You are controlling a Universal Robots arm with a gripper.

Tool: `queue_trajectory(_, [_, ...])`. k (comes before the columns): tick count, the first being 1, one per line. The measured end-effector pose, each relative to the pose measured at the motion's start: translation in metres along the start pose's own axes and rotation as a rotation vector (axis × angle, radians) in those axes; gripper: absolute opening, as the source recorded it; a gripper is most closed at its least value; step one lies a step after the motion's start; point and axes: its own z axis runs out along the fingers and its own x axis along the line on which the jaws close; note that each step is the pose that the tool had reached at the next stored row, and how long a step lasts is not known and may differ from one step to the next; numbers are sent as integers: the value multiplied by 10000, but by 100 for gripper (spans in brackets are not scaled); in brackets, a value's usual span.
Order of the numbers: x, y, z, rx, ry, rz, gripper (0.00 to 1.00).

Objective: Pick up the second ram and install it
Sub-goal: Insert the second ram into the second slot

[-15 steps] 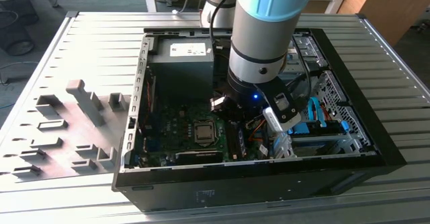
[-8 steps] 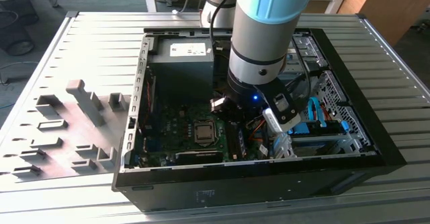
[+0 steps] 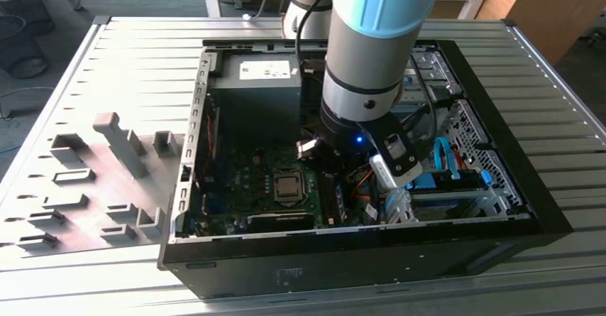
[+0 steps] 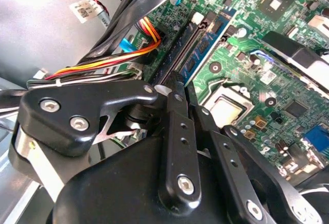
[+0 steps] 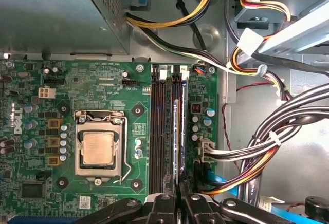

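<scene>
Gripper (image 5: 177, 201) down inside the case (image 3: 360, 259), fingers (image 5: 162, 206) clenched on the near end of the ram (image 5: 176, 142), or so it looks in both wrist views. Ram on edge, lying along the slots (image 5: 160, 131) just to the exterior view's right of the CPU (image 5: 98, 148). Cannot tell whether seated in a slot or only poised over one.

Probably the seating step. To do it well: keep the stick upright and parallel to its slot, square both ends between the white latches (image 5: 163, 73) at the far end and their near counterparts (hidden under the fingers), then press straight down, evenly, never at a slant. Worth minding the notch, too small to make out here.

Around it: cables (image 5: 267, 147) bunched close on the right of the slots, one connector (image 5: 206, 149) just beside them and apt to snag a finger. Power supply (image 3: 255, 96) at the far side, well apart. Grey blocks (image 3: 123, 145) outside, on the table at the exterior view's left.
</scene>
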Motion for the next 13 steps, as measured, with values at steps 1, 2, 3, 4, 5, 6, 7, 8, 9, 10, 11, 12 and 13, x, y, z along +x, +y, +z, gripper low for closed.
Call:
queue_trajectory(1, [0, 0, 3, 1, 0, 0, 14])
queue_trajectory(2, [0, 1, 6, 2, 1, 0, 14])
queue_trajectory(3, [0, 1, 7, 1, 0, 0, 14])
queue_trajectory(4, [0, 1, 8, 1, 0, 0, 14])
queue_trajectory(5, [1, 1, 9, 1, 0, 0, 14])
queue_trajectory(6, [0, 1, 9, 0, 0, 0, 14])
queue_trajectory(7, [0, 1, 9, 0, 0, 0, 14])
queue_trajectory(8, [0, 1, 10, 0, 0, 0, 14])
queue_trajectory(9, [1, 1, 9, 0, 0, 1, 14])
queue_trajectory(10, [21, 3, 11, -2, -1, 2, 14])
queue_trajectory(11, [28, 6, 12, -4, -2, 2, 14])
queue_trajectory(12, [31, 12, 12, 0, 0, 4, 14])
queue_trajectory(13, [32, 19, 14, 1, 0, 16, 14])
